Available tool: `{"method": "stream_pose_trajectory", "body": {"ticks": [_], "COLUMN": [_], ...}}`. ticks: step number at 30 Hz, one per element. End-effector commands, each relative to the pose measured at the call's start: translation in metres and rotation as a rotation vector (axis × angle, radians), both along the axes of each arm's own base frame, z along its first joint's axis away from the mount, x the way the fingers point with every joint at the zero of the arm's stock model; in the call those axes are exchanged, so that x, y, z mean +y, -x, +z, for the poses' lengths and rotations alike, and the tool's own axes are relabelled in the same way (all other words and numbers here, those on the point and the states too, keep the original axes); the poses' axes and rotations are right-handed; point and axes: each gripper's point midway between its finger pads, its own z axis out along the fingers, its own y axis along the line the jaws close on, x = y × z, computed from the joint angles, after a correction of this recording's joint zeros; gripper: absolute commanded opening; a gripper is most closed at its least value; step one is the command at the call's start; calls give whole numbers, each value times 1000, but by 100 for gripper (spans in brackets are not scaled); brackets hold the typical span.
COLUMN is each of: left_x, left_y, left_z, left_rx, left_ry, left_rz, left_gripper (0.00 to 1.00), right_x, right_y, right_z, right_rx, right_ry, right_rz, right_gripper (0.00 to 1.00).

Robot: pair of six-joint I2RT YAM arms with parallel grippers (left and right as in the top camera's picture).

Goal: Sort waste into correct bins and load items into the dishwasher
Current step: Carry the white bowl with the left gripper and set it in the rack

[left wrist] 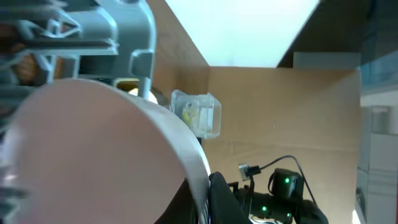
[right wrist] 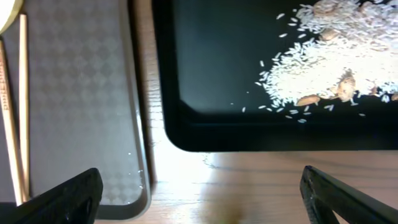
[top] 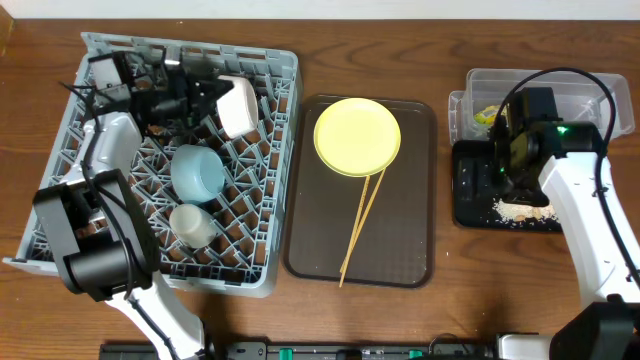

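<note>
Wooden table (top: 450, 300) carries the grey dish rack (top: 280, 70) on its left side. Inside the rack, the left gripper (top: 212, 100) is clenched on the rim of the white bowl (top: 238, 106), which is tilted on its side. The light blue bowl (top: 197, 172) sits near it. The yellow plate (top: 357, 136) and 2 chopsticks (top: 360, 225) lie on the brown serving tray (top: 400, 250). The right gripper (right wrist: 202, 196) hangs with its fingers wide apart at the edge of the black tray (right wrist: 217, 74), where food scraps (right wrist: 329, 62) lie. The clear tub (top: 470, 85) stands just beside this tray.
</note>
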Motion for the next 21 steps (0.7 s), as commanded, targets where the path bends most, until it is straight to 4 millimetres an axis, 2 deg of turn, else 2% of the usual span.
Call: {"method": "stream_pose_trajectory", "body": {"ticks": [1,3,4,5,6,9,15,18,21], "left_x": [17,25,29,33,36,44,54,57,62], "left_y": [-5,-5,-5,-5,-5,-5,-2,-2,-3], "left_z": [-28,-28,-28,-28,-28,-27,-23,-12,2], "left_rx": [75,75,76,75,76,75,76,45,11], "left_ry": [-33,-31,-31,-31,-30,-27,-17,-43,-105], "left_rz": [68,84,94,101,108,123,142,156,196], "left_gripper": [6,7,12,24,29,42,61,75,82], "right_x": [-3,-4,-4,-3,-3,-4,-5,-5,-6], "right_y": [-2,-2,-2,-2,-2,-2,-2,-2,0], "right_z": [8,8,8,8,8,8,8,8,8], "right_rx": [-28,-28,-28,-28,-28,-28,-28,-26,-22], "right_ry": [4,5,5,4,4,5,5,5,5], "right_rz": [-17,-19,-19,-16,-15,-20,-22,-23,-25], "right_gripper": [99,99,99,99,99,99,99,99,99]}}
